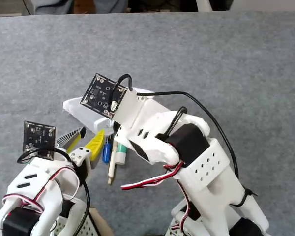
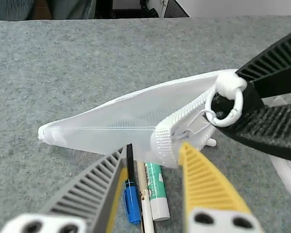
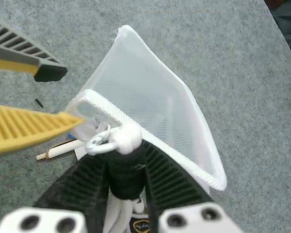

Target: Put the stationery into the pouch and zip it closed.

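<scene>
In the high view we start at the lower left, where the left hand is raised well above the grey tabletop with its grey finger and yellow finger spread apart, holding nothing. From its own wrist camera we see the left hand straddling the stationery, and the yellow fingertip comes right up to the zipper band at the mouth of the pouch; we cannot tell whether it presses on it. The white mesh pouch lies just beyond this hand, its closed far corner resting on the tabletop and its mouth turned toward the arms. Next to the right, outside the pouch and flat on the tabletop, lie the blue pen, the white pen and the green-and-white marker, side by side and nearly touching, with their far ends reaching the pouch's near edge. Farther right, we see the right hand with its black fingers brought together on the zipper pull, a white bead with a metal ring, at the corner of the pouch's mouth, just beside the yellow finger.
</scene>
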You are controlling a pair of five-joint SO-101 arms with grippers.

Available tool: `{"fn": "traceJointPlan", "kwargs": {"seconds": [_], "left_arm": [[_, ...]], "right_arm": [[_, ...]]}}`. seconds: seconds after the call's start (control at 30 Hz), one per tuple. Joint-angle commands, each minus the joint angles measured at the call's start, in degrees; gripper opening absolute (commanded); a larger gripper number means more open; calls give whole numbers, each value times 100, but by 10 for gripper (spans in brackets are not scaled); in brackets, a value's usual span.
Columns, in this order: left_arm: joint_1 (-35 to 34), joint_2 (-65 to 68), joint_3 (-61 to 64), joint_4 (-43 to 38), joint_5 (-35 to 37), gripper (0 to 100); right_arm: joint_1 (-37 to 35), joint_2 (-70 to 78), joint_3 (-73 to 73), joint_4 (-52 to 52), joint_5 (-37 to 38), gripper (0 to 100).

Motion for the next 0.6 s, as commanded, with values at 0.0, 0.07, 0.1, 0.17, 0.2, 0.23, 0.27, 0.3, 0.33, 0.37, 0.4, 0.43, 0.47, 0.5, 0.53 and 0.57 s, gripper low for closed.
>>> {"fn": "traceJointPlan", "kwargs": {"seconds": [0.0,0.07,0.1,0.17,0.2,0.23,0.27,0.3,0.33,0.37,0.4,0.43,0.47,0.5,0.53,0.57], "left_arm": [[13,53,48,-255,-18,178],[13,53,66,-281,-18,178],[13,53,75,-316,-18,178],[13,53,66,-343,-18,178],[13,62,48,-352,-18,178],[13,88,31,-352,-18,178],[13,97,22,-352,-18,179],[13,97,22,-352,-18,186],[13,97,31,-352,-18,199],[13,97,57,-352,-18,215],[13,97,84,-352,-18,226],[13,105,119,-352,-18,234],[13,105,189,-369,-18,234],[13,105,277,-440,-18,234],[13,105,382,-527,-18,234],[13,105,470,-607,-18,234]], "right_arm": [[-62,-154,-22,-88,35,12],[-62,-154,-22,-44,35,12],[-62,-154,-31,9,35,12],[-62,-154,-40,44,35,12],[-62,-154,-57,62,35,12],[-62,-154,-57,62,35,12],[-62,-154,-57,62,35,12],[-62,-154,-57,62,35,12],[-62,-154,-57,62,35,12],[-62,-154,-57,62,35,12],[-62,-154,-66,62,35,12],[-62,-154,-66,62,35,12],[-62,-154,-66,62,35,12],[-62,-154,-66,62,35,12],[-62,-154,-66,62,35,12],[-62,-154,-66,62,35,12]]}}
